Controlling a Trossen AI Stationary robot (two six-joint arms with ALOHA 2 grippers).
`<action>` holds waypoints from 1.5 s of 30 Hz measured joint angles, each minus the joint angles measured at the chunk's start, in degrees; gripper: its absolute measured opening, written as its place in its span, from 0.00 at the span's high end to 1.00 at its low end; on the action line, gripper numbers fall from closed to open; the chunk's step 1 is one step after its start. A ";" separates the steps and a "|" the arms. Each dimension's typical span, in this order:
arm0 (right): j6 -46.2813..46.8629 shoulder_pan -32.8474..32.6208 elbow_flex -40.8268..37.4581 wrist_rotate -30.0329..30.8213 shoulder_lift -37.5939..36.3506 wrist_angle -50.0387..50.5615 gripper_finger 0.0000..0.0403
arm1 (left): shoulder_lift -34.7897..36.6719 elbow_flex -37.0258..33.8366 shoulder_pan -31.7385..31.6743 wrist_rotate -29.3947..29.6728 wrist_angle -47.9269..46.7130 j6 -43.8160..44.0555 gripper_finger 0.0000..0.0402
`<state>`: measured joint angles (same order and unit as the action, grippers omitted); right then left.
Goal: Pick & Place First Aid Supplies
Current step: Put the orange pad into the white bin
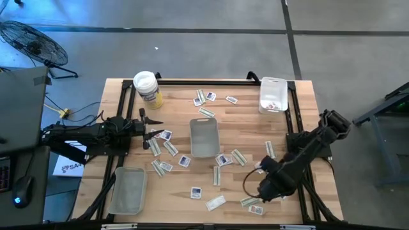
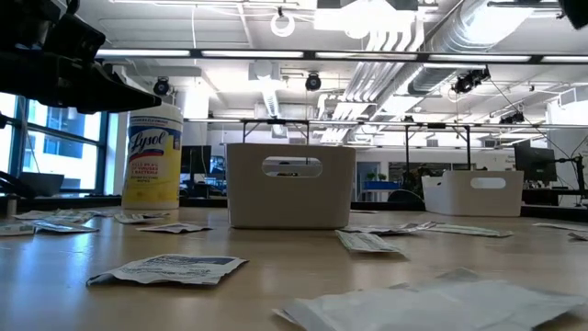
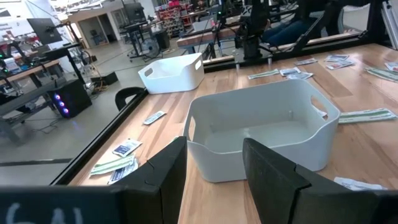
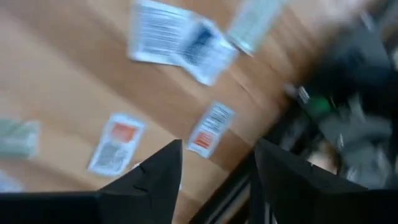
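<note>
White squarish packets (image 1: 184,161) with blue or red print and narrow pale green strips (image 1: 216,175) lay scattered flat on the wooden table (image 1: 307,102), mostly around the centre tray (image 1: 204,136). One cluster sat beyond the centre tray toward the far edge (image 1: 206,97), others just left of it (image 1: 165,135), more right of it (image 1: 239,156), and a few near the front edge (image 1: 215,202).

Centre tray was white plastic with cut-out handles; it looked empty in the left wrist view (image 3: 261,134). Far-right tray (image 1: 273,94) held at least one packet, contents hard to read. Front-left tray (image 1: 128,190) looked empty. Round tub (image 1: 147,87) with white lid and yellow label stood far-left of the centre tray.

Left gripper (image 1: 155,134) sat left of the centre tray, fingers (image 3: 165,171) spread apart with nothing between them, pointed at the tray. Right gripper (image 1: 261,195) hovered front-right of the centre tray over loose packets near the table edge; its fingers (image 4: 158,177) were spread, nothing held. Two red-print packets (image 4: 210,127) lay on the wood below it.

Right wrist view was motion-blurred, so print on packets was unreadable. Low view cut off a few packets at the edges; a crumpled one (image 2: 170,268) lay in front. Arm there was only a dark shape at upper left.
</note>
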<state>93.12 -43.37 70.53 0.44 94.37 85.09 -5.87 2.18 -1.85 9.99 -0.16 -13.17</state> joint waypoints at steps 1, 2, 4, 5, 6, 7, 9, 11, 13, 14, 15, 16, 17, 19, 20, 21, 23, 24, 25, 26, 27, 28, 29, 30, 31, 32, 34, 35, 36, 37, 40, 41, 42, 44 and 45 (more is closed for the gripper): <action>4.11 0.02 -1.08 -1.32 -0.01 -0.23 0.50 | 0.00 0.00 -0.01 0.01 0.00 0.00 0.62; 7.79 0.22 -2.34 -2.78 0.00 -1.00 0.50 | -0.01 0.00 0.00 -0.01 0.00 0.00 0.62; 14.17 0.82 -5.33 -5.29 -0.04 -3.25 0.51 | 0.00 0.02 -0.02 -0.01 0.00 0.00 0.62; 16.30 1.15 -7.05 -6.53 -0.11 -5.59 0.52 | 0.00 0.00 0.00 0.01 0.00 0.00 0.62; 17.73 1.52 -8.74 -7.73 -0.11 -7.98 0.52 | -0.02 0.00 0.00 0.01 0.00 0.00 0.62; 18.15 2.04 -10.48 -9.08 -0.11 -10.61 0.53 | -0.01 0.01 -0.02 -0.01 0.00 0.00 0.62; 18.06 2.91 -13.49 -10.77 -0.11 -13.51 0.55 | 0.00 0.01 0.00 0.01 0.00 0.00 0.62; 18.50 3.30 -15.91 -10.90 -0.11 -15.88 0.56 | -0.02 0.00 0.00 0.01 0.00 0.00 0.62; 18.75 3.68 -17.43 -11.21 -0.11 -16.45 0.58 | -0.02 0.00 0.00 0.01 0.00 0.00 0.62; 18.77 3.79 -18.14 -11.75 -0.11 -16.21 0.59 | -0.01 0.00 0.00 0.01 0.00 0.00 0.62; 18.89 3.93 -18.81 -12.37 -0.11 -16.11 0.59 | 0.00 0.00 0.00 0.01 0.00 0.00 0.62; 18.98 3.98 -19.30 -12.84 -0.11 -16.19 0.60 | 0.00 0.01 -0.02 0.01 0.00 0.00 0.62; 18.99 3.98 -19.68 -13.09 -0.11 -16.26 0.60 | 0.00 0.01 -0.01 0.01 0.00 0.00 0.62; 19.25 3.97 -20.29 -13.39 -0.11 -16.52 0.61 | -0.01 0.02 0.00 0.01 0.00 0.00 0.62; 19.49 3.99 -20.53 -13.43 -0.11 -16.93 0.61 | -0.01 0.00 0.00 0.01 0.00 0.00 0.62; 19.78 3.99 -20.76 -13.43 -0.11 -17.48 0.61 | 0.00 0.00 -0.02 0.01 0.00 0.00 0.62; 19.87 4.02 -21.56 -13.45 -0.11 -18.31 0.61 | 0.00 0.00 -0.02 0.01 0.00 0.00 0.62; 19.89 4.16 -22.10 -13.45 -0.11 -18.68 0.61 | 0.00 0.01 0.00 0.02 0.00 0.00 0.62; 20.07 4.31 -22.59 -13.49 -0.11 -19.00 0.61 | 0.00 0.01 0.00 0.03 0.00 0.00 0.62; 20.29 4.49 -23.14 -13.76 -0.11 -19.44 0.61 | -0.01 0.00 0.00 0.01 0.00 0.00 0.62; 20.48 4.75 -23.71 -14.11 -0.11 -19.67 0.62 | -0.01 0.00 -0.02 0.01 0.00 0.00 0.62; 20.48 5.02 -24.35 -14.44 -0.11 -20.12 0.62 | 0.00 0.00 0.00 0.01 0.00 0.00 0.62; 20.48 5.24 -24.91 -14.50 -0.11 -20.88 0.62 | -0.02 0.00 -0.02 0.01 0.00 0.00 0.62; 20.48 5.50 -25.37 -14.53 -0.11 -21.81 0.63 | -0.02 0.02 -0.01 0.02 0.00 0.00 0.62; 20.44 5.61 -25.83 -14.58 -0.11 -22.92 0.63 | 0.00 0.02 0.00 0.01 0.00 0.00 0.62; 20.32 5.74 -26.23 -14.80 -0.11 -23.76 0.64 | -0.02 0.00 -0.02 0.03 0.00 0.00 0.62; 20.23 5.92 -26.84 -15.06 -0.22 -25.06 0.64 | -0.02 0.00 0.00 0.03 0.00 0.00 0.62; 20.30 5.92 -26.94 -15.11 -0.23 -25.19 0.64 | -0.01 0.01 0.00 0.03 0.00 0.00 0.62; 20.23 5.90 -26.88 -15.20 -0.22 -25.17 0.64 | -0.01 0.00 0.00 0.01 0.00 0.00 0.62; 19.78 5.92 -26.64 -15.39 -0.20 -24.79 0.64 | -0.02 0.01 -0.02 0.01 0.00 0.00 0.62; 18.92 5.89 -24.03 -16.07 -0.04 -22.08 0.63 | 0.00 0.02 0.00 0.01 0.00 0.00 0.62; 18.67 5.89 -22.95 -15.86 -0.07 -20.80 0.62 | 0.00 0.00 0.00 0.01 0.00 0.00 0.62; 18.34 5.87 -22.01 -15.25 -0.07 -19.43 0.62 | -0.01 0.00 -0.01 0.02 0.00 0.00 0.62; 17.80 5.87 -20.45 -12.97 -0.07 -18.91 0.62 | -0.02 0.01 0.00 0.03 0.00 0.00 0.62; 17.79 5.87 -19.94 -11.87 -0.07 -19.46 0.62 | -0.01 0.00 0.00 0.03 0.00 0.00 0.62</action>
<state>110.91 -37.50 50.60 -11.43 94.30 65.62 -5.89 2.18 -1.85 10.02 -0.16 -13.17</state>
